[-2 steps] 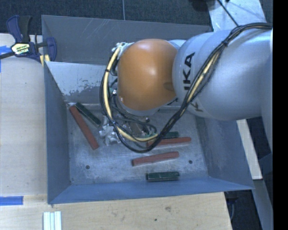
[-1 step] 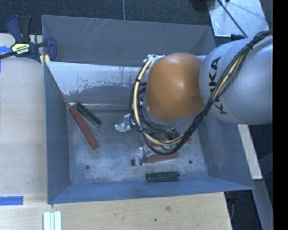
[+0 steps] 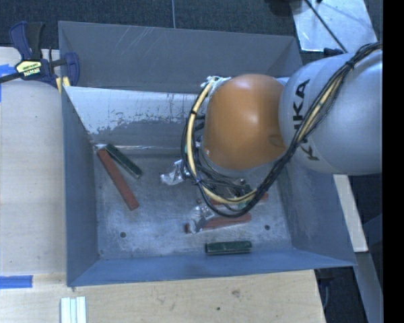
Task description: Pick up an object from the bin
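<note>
The gripper point(image 3: 187, 196) hangs low over the middle of the bin floor, under the arm's orange cover point(image 3: 242, 120). Two metal fingertips point(image 3: 172, 175) poke out from below the cover and stand apart, with bare floor between them. It looks open and grips nothing, though the cover and the cable loops point(image 3: 219, 197) hide most of it, so this is probably rather than certainly so.

The nearer fingertip sits at the left end of a reddish-brown bar point(image 3: 227, 222), which lies flat just toward the front wall. The cables cross over its far edge, and I cannot tell whether the finger touches it.

Just in front of that bar, apart from it and close along the front wall, lies a dark green bar point(image 3: 227, 247).

Well off to the left lie a second reddish-brown bar point(image 3: 118, 179) and a second dark green bar point(image 3: 126, 162), slanted, close together at their upper ends.

That makes at least five things in the grey bin point(image 3: 81, 200): three reddish-brown bars, one of them partly hidden under the cables, and two dark green ones.
</note>
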Tool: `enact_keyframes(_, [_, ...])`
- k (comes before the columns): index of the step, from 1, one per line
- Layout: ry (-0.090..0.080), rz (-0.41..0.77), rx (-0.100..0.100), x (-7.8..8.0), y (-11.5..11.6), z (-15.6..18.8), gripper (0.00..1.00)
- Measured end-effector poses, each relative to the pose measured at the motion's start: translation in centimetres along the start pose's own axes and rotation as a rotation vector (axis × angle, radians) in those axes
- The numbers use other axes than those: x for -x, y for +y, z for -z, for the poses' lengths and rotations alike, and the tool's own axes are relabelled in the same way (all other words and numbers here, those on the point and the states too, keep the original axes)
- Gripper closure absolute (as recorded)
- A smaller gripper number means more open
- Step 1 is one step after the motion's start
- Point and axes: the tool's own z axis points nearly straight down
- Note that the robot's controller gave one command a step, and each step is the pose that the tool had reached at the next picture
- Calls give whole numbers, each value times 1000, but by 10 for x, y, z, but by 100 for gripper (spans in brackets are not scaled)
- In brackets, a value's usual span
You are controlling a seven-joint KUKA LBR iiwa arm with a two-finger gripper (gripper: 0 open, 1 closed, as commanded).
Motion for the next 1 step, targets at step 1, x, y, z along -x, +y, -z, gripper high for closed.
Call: enact_keyframes(1, [-6,69,-1,-4,-19,-48,0])
